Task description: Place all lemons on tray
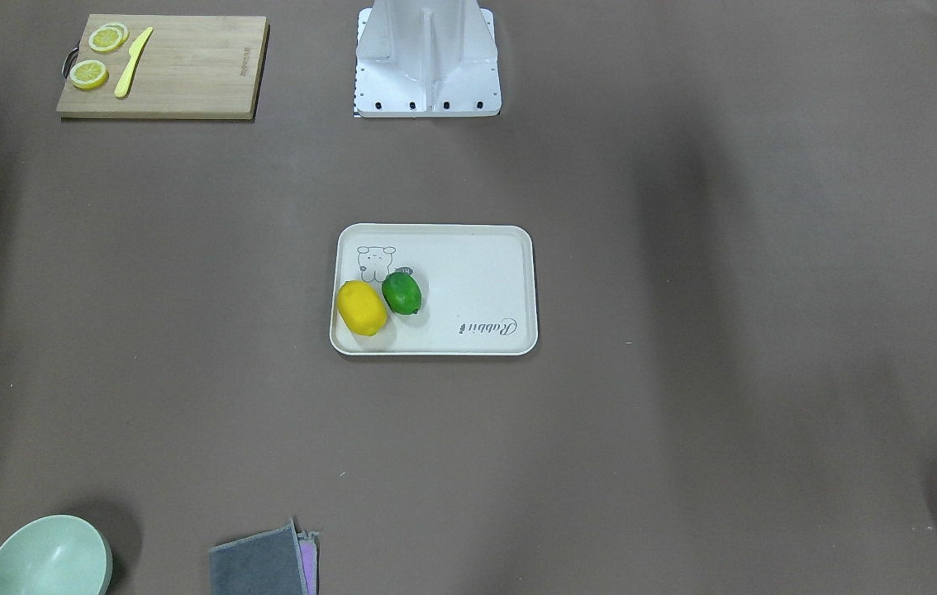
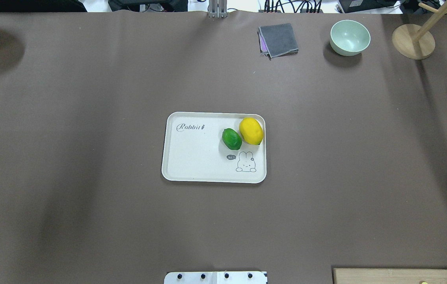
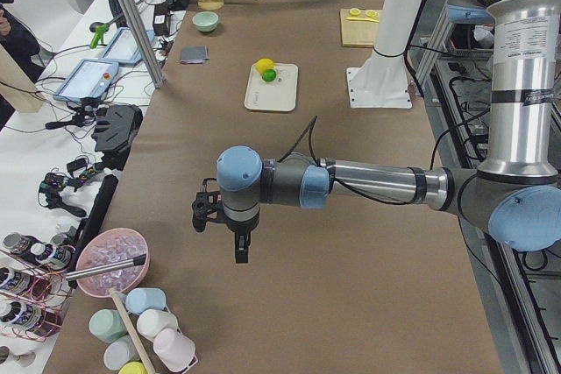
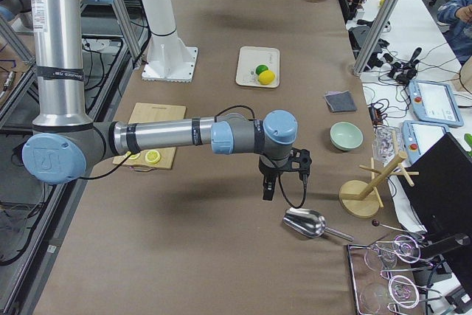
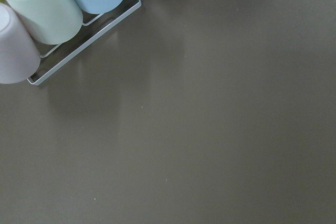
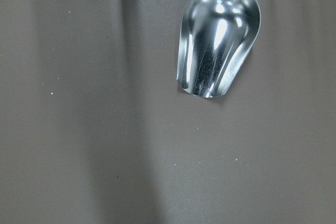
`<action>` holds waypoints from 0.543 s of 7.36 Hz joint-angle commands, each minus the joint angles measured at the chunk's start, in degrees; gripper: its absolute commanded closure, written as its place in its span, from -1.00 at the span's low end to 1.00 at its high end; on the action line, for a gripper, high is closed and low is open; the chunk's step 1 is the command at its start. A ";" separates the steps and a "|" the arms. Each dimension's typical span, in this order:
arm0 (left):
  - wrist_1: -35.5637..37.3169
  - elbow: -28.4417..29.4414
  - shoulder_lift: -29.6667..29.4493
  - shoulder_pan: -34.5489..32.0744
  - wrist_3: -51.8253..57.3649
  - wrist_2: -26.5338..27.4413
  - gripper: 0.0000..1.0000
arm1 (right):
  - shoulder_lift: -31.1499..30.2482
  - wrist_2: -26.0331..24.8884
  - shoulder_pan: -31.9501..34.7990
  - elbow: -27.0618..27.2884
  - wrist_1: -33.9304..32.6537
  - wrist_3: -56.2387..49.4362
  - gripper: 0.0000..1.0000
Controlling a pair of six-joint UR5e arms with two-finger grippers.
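The yellow lemon [image 2: 251, 131] and green lemon [image 2: 231, 139] lie side by side on the tray [image 2: 192, 157]; whether the left gripper [image 3: 241, 254] or right gripper [image 4: 267, 191] is spread cannot be told

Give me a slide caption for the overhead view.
Glossy green lemon and bright yellow lemon resting side by side on the cream-white rectangular tray.
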 commanded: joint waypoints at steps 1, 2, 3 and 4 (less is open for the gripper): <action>0.08 0.13 1.42 0.12 0.24 0.08 -0.97 | -0.18 0.39 0.00 -0.14 -0.04 0.09 -0.99; 0.26 0.39 1.42 0.12 0.24 0.08 -0.97 | -0.36 0.39 0.00 -0.14 -0.04 0.09 -0.99; 0.87 0.48 1.42 0.12 0.15 0.34 -0.97 | -0.36 0.39 0.00 0.04 0.05 0.09 -0.99; 0.87 1.44 1.33 0.21 0.15 0.43 -0.97 | -0.45 0.47 0.00 0.04 -0.03 0.09 -0.99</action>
